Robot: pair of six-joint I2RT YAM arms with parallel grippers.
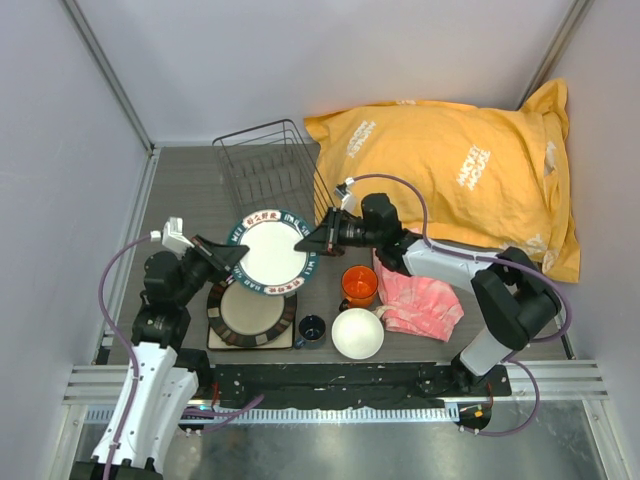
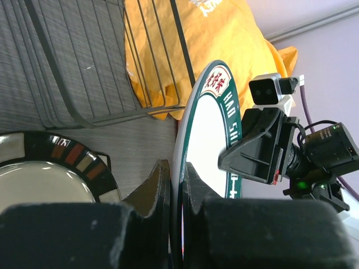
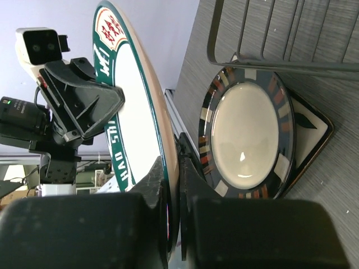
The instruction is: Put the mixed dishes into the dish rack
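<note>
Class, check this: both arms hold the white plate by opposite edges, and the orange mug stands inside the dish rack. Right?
One slip: the orange mug stands on the table beside the pink cloth, not in the dish rack, as the top external view shows. The white plate is held as stated.

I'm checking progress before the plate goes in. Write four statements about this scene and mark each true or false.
1. The left gripper and the right gripper are both shut on the white plate, at opposite edges. True.
2. The orange mug stands inside the dish rack. False: the orange mug stands on the table beside the pink cloth, and no dish shows in the dish rack.
3. The brown-centred plate lies on the square dark tray. True.
4. The white bowl is stacked on the brown-centred plate. False: the white bowl sits on the table beside the small dark-blue cup.
</note>
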